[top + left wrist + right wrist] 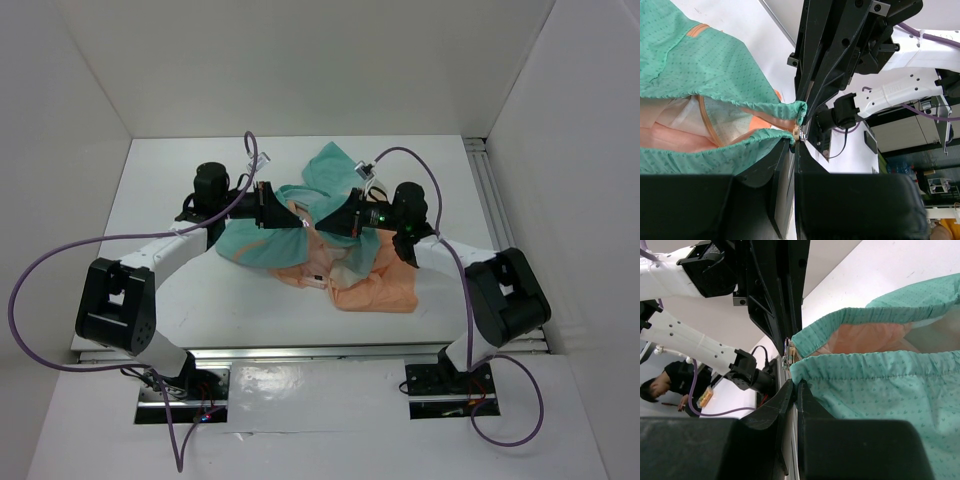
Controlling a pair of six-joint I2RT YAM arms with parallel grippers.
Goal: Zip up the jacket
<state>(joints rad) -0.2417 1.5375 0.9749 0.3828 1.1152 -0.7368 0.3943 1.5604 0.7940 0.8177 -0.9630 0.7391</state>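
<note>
The jacket lies crumpled mid-table, teal at the back and peach in front. Both grippers meet tip to tip over its middle. My left gripper is shut on one teal hem corner. My right gripper is shut on the other hem corner. In the left wrist view my left gripper faces the right gripper, and a small metal zipper piece sits between them. In the right wrist view my right gripper faces the left gripper, with the zipper piece just above its tips. The orange zipper tape runs inside the open front.
White walls close in the table on three sides. An aluminium rail runs along the right edge. Purple cables loop off both arms. A person is visible beyond the table in the right wrist view.
</note>
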